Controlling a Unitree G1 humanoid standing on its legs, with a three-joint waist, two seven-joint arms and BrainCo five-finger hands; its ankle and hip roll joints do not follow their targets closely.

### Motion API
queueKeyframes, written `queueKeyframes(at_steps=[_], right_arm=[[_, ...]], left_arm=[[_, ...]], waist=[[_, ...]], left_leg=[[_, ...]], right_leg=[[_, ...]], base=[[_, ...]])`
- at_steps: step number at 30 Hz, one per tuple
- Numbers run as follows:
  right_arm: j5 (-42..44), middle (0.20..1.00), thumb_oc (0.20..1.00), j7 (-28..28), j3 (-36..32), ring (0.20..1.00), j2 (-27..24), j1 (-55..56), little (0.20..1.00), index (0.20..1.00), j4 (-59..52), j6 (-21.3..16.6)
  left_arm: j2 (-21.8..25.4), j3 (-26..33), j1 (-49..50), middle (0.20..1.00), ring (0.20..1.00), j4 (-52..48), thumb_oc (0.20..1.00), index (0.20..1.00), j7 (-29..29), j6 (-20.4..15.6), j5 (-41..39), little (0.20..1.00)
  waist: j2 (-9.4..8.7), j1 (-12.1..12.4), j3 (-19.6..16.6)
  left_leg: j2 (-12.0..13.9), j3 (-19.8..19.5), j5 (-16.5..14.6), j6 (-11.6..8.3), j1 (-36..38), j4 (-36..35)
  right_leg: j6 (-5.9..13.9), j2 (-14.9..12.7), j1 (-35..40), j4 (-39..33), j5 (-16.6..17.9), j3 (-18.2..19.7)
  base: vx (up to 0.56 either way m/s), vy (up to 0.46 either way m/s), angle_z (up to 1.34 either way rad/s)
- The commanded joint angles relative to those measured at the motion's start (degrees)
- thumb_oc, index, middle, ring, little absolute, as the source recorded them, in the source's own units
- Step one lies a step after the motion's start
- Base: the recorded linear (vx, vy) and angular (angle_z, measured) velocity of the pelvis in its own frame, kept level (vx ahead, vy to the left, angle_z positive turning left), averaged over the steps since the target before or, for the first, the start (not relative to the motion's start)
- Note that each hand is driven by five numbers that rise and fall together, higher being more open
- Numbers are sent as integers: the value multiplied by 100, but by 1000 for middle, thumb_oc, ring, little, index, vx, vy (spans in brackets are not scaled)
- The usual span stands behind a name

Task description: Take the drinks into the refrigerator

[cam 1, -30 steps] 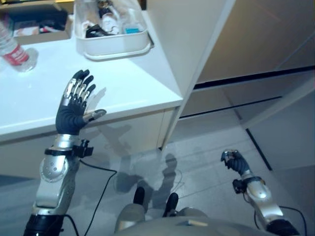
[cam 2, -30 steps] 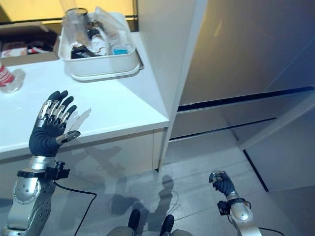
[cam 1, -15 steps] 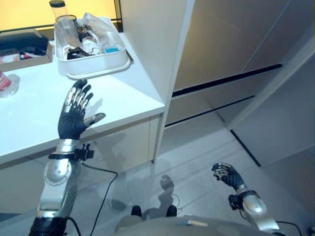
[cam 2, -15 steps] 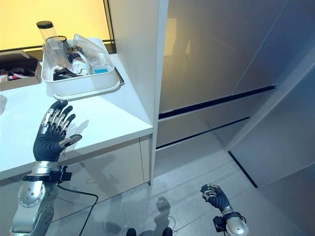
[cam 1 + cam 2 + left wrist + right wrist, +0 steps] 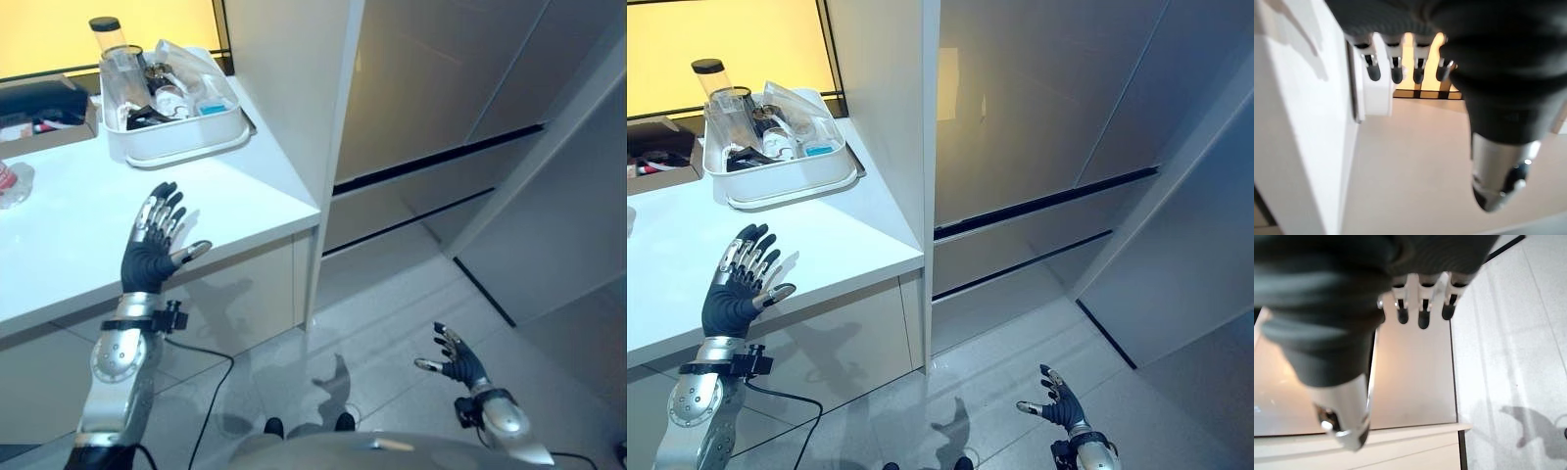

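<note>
My left robot hand (image 5: pixel 152 257) spread above counter (image 5: pixel 78 225), tub (image 5: pixel 171 137) at 12 o'clock. My right robot hand (image 5: pixel 458 365) spread low, over floor (image 5: pixel 392 304).

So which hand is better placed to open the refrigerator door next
Probably the right hand: it hangs open and empty, low in front of the closed refrigerator. The left hand, also open and empty, is raised over the white counter, beyond the white side panel.

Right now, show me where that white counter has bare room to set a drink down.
Free: the white counter between the left robot hand, the white plastic tray and the tall white cabinet side panel. Crowded: the tray, packed with containers.
</note>
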Motion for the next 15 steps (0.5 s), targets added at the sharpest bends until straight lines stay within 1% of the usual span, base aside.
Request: queueKeyframes(at_steps=[1, 6, 7, 8, 9, 10, 11, 12, 13, 15], right_arm=[[91, 1000, 1000, -118, -6, 1000, -108, -353, 1000, 1000, -188, -235], [117, 1000, 1000, -131, 0, 1000, -143, -347, 1000, 1000, -242, -267], [117, 1000, 1000, -131, -1, 1000, -143, -347, 1000, 1000, -242, -267], [124, 1000, 1000, -130, 6, 1000, -153, -358, 1000, 1000, -227, -280], [125, 1000, 1000, -114, 2, 1000, -168, -345, 1000, 1000, -283, -291], [126, 1000, 1000, -114, -3, 1000, -168, -341, 1000, 1000, -287, -289], [136, 1000, 1000, -103, 7, 1000, -194, -342, 1000, 1000, -272, -310], [136, 1000, 1000, -103, 3, 1000, -194, -340, 1000, 1000, -272, -311], [158, 1000, 1000, -87, -2, 1000, -226, -316, 1000, 1000, -358, -344], [157, 1000, 1000, -79, -5, 1000, -233, -300, 1000, 1000, -378, -360]], left_arm=[[188, -142, 94, 1000, 1000, 72, 1000, 1000, -264, -204, 150, 1000], [246, -430, 163, 1000, 1000, 804, 1000, 1000, -288, -162, 368, 1000], [246, -431, 161, 1000, 1000, 806, 1000, 1000, -288, -164, 368, 1000], [281, -536, 171, 1000, 1000, 1347, 1000, 1000, -232, -133, 675, 1000], [330, -574, 164, 1000, 1000, 1587, 1000, 1000, -178, -148, 877, 1000], [327, -586, 152, 1000, 1000, 1604, 1000, 1000, -170, -160, 887, 1000], [421, -699, 155, 1000, 1000, 1931, 1000, 1000, -91, -194, 1287, 1000], [419, -708, 148, 1000, 1000, 1941, 1000, 1000, -84, -202, 1295, 1000], [489, -778, 190, 1000, 1000, 2112, 1000, 1000, -51, -230, 1516, 1000], [510, -816, 209, 1000, 1000, 2122, 1000, 1000, -84, -243, 1499, 1000]], waist=[[-131, -21, -12], [-137, 1, -29], [-137, 2, -29], [-138, 5, -35], [-136, 8, -30], [-135, 11, -29], [-131, 13, -38], [-130, 16, -38], [-133, 28, -46], [-134, 42, -50]], left_leg=[[-51, 9, -445, 25, 108, 3], [-50, -14, -440, 32, 113, 3], [-50, -14, -440, 32, 113, 3], [-43, -20, -429, 35, 115, 3], [-39, -25, -425, 34, 113, 3], [-39, -26, -425, 34, 113, 3], [-34, -23, -425, 28, 120, 3], [-34, -23, -425, 27, 121, 3], [-30, -21, -429, 25, 131, 3], [-29, -20, -432, 23, 139, 3]], right_leg=[[826, -550, -4, 232, 272, 105], [833, -547, 19, 224, 259, 92], [833, -547, 19, 223, 259, 92], [840, -540, 32, 209, 261, 96], [841, -538, 35, 206, 260, 94], [841, -537, 36, 205, 260, 93], [843, -533, 43, 201, 252, 90], [843, -533, 43, 201, 251, 90], [848, -527, 48, 195, 245, 94], [846, -521, 57, 189, 243, 99]], base=[[0, 0, 0], [0, 0, 0], [0, 0, 0], [0, 0, 0], [0, 0, 0], [0, 0, 0], [0, 0, 0], [33, 19, 0], [0, 0, 0], [0, 0, 0]])
